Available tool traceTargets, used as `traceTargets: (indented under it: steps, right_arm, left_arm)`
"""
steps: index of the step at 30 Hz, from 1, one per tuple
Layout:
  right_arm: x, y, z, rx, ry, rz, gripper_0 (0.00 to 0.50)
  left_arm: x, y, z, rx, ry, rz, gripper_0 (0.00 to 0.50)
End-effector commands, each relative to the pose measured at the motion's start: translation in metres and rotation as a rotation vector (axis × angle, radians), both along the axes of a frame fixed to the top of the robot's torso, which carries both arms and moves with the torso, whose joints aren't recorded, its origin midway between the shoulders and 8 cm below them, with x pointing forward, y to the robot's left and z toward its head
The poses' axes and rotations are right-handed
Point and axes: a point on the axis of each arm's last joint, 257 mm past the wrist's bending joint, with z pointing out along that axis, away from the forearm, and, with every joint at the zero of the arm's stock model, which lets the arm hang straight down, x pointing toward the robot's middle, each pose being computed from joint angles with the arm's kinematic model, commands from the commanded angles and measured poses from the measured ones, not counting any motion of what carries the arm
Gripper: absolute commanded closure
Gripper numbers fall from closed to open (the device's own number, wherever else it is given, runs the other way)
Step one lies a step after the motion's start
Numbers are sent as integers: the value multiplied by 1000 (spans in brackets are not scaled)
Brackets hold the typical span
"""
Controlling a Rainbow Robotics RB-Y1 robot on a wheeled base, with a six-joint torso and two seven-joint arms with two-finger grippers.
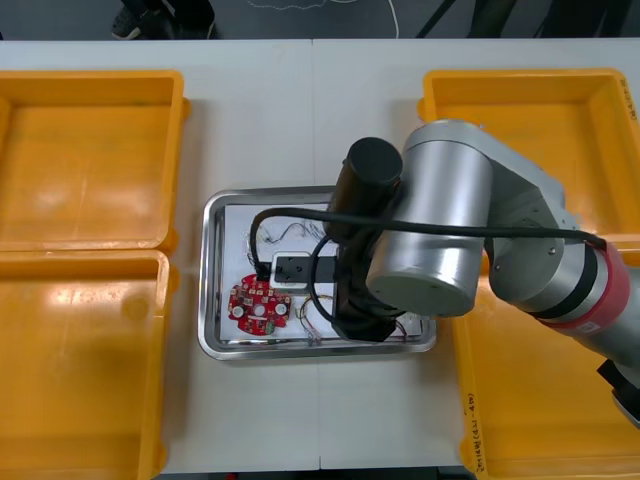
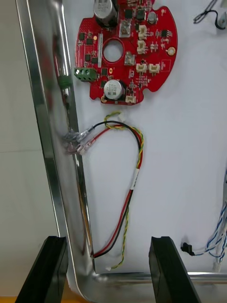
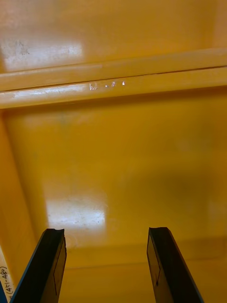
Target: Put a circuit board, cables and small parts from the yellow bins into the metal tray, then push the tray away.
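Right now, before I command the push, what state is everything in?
Metal tray: loaded, between the yellow bins.
Right gripper: open, empty, above the tray's corner.
Left gripper: open, empty, over a yellow bin.
Circuit board: flat in the tray.
Red and yellow cable: loose in the tray, ungripped.
Blue and white cable: loose in the tray.

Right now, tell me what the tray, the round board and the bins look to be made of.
Metal tray: likely polished steel; its rim reflects like a mirror, inside matte white.
Red circuit board: seemingly rigid laminate, red-coated, carrying small components.
Yellow bins: probably moulded plastic, smooth, with soft glare.
Right gripper hangs open over the tray, left gripper open over a bin.
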Motion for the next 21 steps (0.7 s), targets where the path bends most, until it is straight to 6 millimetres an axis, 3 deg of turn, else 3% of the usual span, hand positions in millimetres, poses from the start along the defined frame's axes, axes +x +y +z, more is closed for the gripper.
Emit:
traceTargets:
  steps: [1, 9, 21]
  right_arm:
    - [-3, 28, 8, -29, -69, 124, 0]
    - [-8, 45, -9, -65, -73, 151, 0]
    - [-15, 49, -35, -143, -128, 163, 0]
  left_arm:
    - [-10, -1, -11, -42, 24, 92, 0]
    - [-10, -1, -11, -42, 24, 92, 0]
    - [-10, -1, -11, -42, 24, 92, 0]
